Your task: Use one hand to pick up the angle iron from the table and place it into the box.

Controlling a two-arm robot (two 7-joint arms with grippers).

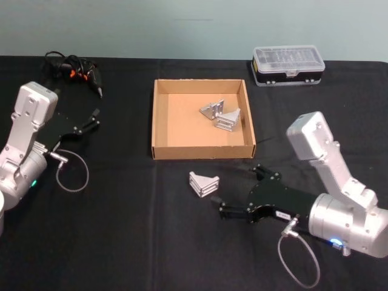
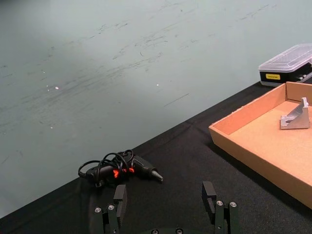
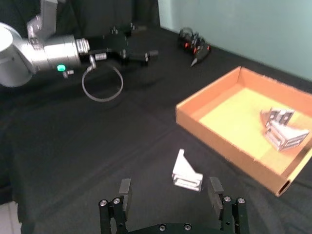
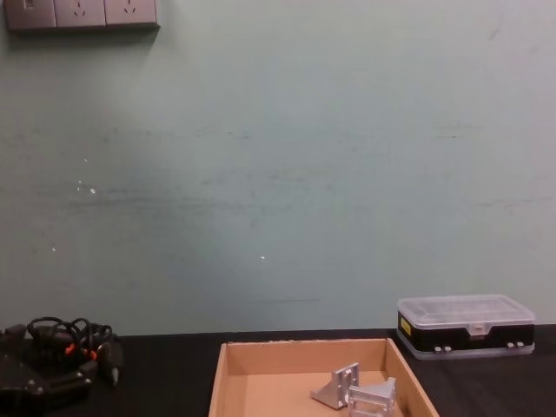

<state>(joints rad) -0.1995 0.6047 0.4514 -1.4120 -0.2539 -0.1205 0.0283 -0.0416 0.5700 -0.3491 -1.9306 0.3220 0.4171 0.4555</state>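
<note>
Right gripper (image 1: 240, 191): my jaws wide open, empty, over table (image 1: 121, 242); iron (image 1: 203, 183) on table at their 10 o'clock; box (image 1: 203, 149) at its 12, holding 2 irons (image 1: 220, 115); left gripper (image 1: 93, 119) open, empty, far 9 o'clock.

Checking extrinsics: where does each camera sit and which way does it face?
Head: high, looking forward and down at the table; both arms, left end effector and right end effector open.
Left wrist: on left arm, facing the wall past a cabled tool; own end effector shows.
Right wrist: on right arm, facing the angle iron and box; own end effector, left arm show.
Chest: low, looking forward across the table at the wall.
Shared: head and chest see two angle irons in the box.
</note>
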